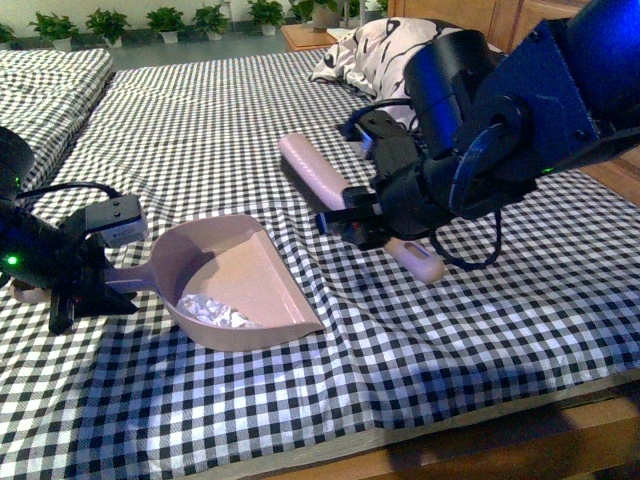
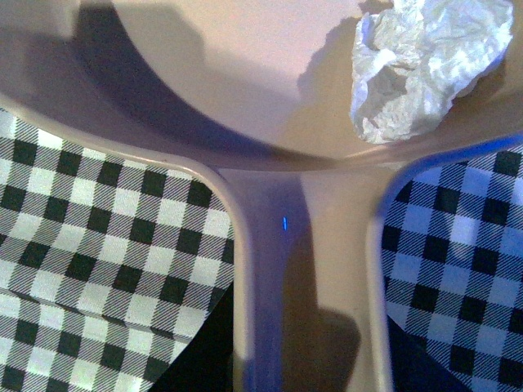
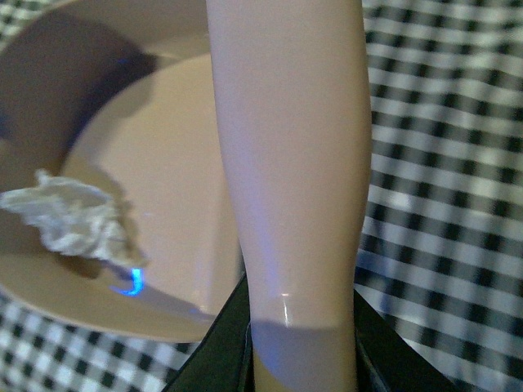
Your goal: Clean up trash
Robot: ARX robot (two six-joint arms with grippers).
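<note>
The trash (image 1: 217,312), a crumpled white wad, lies inside the pink dustpan (image 1: 262,262), against its rear wall near the handle end, and the pan rests flat on the checked cloth (image 1: 200,130) covering the bed. The left pincer (image 1: 92,290) sits at about 9 o'clock from the wad, clamped on the dustpan's handle, so the trash is just beyond the handle's root, near the pincer but not touching it. In the left wrist view the handle runs straight between the jaws and the wad (image 2: 425,61) rests on the pan floor just where the wall curves up. The right pincer (image 1: 345,222) is at roughly 2 o'clock from the trash, well apart from it, closed around a pink brush (image 1: 320,172) whose rounded ends stick out either side of the jaws. In the right wrist view the brush (image 3: 294,163) fills the middle, gripped by dark jaws, with the wad (image 3: 69,216) in the pan (image 3: 176,122) beside it. A patterned pillow (image 1: 375,50) lies at the far end of the cloth.
</note>
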